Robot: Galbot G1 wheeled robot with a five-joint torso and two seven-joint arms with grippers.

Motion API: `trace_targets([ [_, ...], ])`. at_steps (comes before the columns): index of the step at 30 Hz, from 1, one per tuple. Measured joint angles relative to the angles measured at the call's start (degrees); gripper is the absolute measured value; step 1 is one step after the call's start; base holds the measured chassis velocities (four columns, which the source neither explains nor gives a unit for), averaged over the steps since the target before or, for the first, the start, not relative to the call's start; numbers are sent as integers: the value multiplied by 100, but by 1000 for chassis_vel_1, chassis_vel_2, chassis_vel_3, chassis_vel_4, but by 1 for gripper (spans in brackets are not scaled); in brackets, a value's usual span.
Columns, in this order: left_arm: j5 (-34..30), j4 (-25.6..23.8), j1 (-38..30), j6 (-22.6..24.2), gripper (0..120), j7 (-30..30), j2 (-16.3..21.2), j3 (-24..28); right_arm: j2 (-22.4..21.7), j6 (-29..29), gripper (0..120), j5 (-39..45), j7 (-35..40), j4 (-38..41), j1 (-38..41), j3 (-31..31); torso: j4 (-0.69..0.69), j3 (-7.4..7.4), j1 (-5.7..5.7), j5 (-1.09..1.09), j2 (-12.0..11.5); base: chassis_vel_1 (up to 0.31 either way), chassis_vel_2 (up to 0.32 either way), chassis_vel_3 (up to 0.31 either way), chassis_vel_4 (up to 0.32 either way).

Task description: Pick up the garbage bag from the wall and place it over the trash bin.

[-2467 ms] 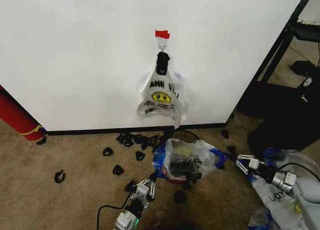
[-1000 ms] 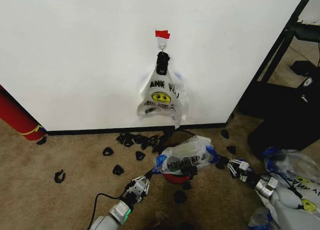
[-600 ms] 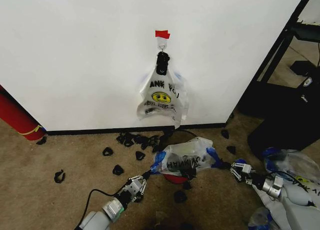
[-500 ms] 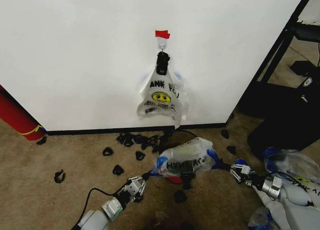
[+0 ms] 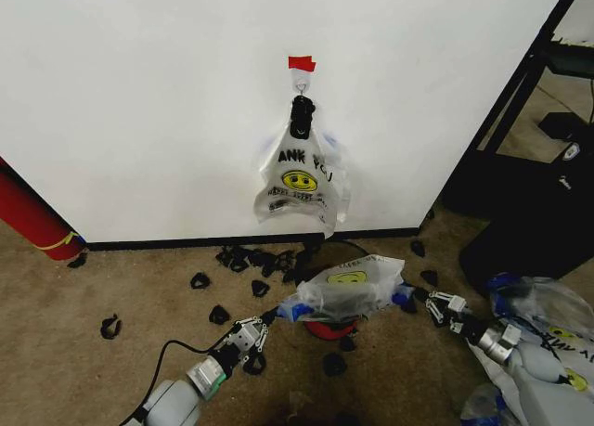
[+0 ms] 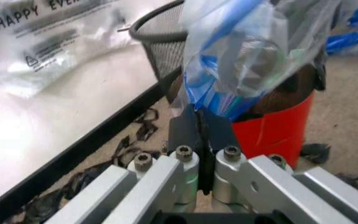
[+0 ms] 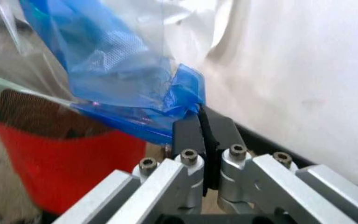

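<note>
Since half a second ago we have stretched the garbage bag (image 5: 345,291) wider and flatter, so its yellow smiley now faces up where the reversed lettering showed before, and both arms have moved a little closer to the wall. We hold the bag just above the trash bin (image 5: 325,329), whose red base shows beneath the plastic and whose black mesh rim peeks out behind it.

Our left hand (image 5: 252,331) sits low on the carpet (image 5: 139,296) side, its pads pressed together on the bag's blue-tinted left edge; in the left wrist view the left hand (image 6: 200,122) pinches a fold of blue and clear plastic right beside the bin's mesh wall (image 6: 160,46) and red base (image 6: 272,133). Our right hand (image 5: 429,303) is clamped on the bag's right blue edge; the right wrist view shows the right hand (image 7: 202,122) with its pads closed on that blue fold, the bin's red base (image 7: 61,158) just beside it.

On the wall (image 5: 139,101), a bunch of same-printed bags (image 5: 302,180) hangs from a black clip (image 5: 301,116) under red tape (image 5: 301,63). Black scraps (image 5: 246,257) lie scattered along the baseboard (image 5: 186,242). A red cylinder (image 5: 32,217) leans at far left, and a pile of printed bags (image 5: 548,338) lies at our right.
</note>
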Motion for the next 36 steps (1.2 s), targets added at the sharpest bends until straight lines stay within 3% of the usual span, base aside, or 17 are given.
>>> trace_targets([
  [5, -46, -221, 136, 54, 7, 85, 70, -77, -108, -160, 14, 377, 3, 172, -105, 14, -1, 0, 0, 0, 0, 0, 0, 0, 0],
  [7, -37, -289, 209, 124, 18, 85, 107, -162, -154, -185, 26, 392, 1, 243, -186, 61, 0, 0, 0, 0, 0, 0, 0, 0, 0],
  [13, 71, -464, 413, 222, 36, 82, 193, -318, -230, -305, 45, 356, 139, 501, -394, 169, 0, 0, 0, 1, 0, 0, 0, 0, 0],
  [18, 180, -770, 733, 223, 53, 143, 281, -542, -354, -414, 62, 108, 815, 858, -689, 303, -2, 0, 0, 1, 0, 0, 0, 0, 0],
  [23, 426, -1154, 1263, 34, 74, 577, 321, -1019, -488, -434, 84, -617, 1900, 1303, -1106, 467, 0, 0, 0, 0, 0, 0, 0, 0, 0],
  [28, 510, -1372, 1565, -89, 91, 650, 321, -1239, -501, -258, 98, -725, 2088, 1740, -1469, 534, 0, 0, 0, 0, 0, 0, 0, 0, 0],
  [30, 510, -1470, 1669, -129, 98, 656, 316, -1308, -491, -137, 100, -862, 2181, 1992, -1640, 581, 0, 0, 0, 1, 0, 0, 0, 0, 0],
  [36, 509, -1684, 1852, -176, 100, 726, 278, -1411, -485, 33, 100, -1401, 2765, 2446, -1856, 765, 0, 0, 1, 1, 0, 0, 0, 0, 0],
])
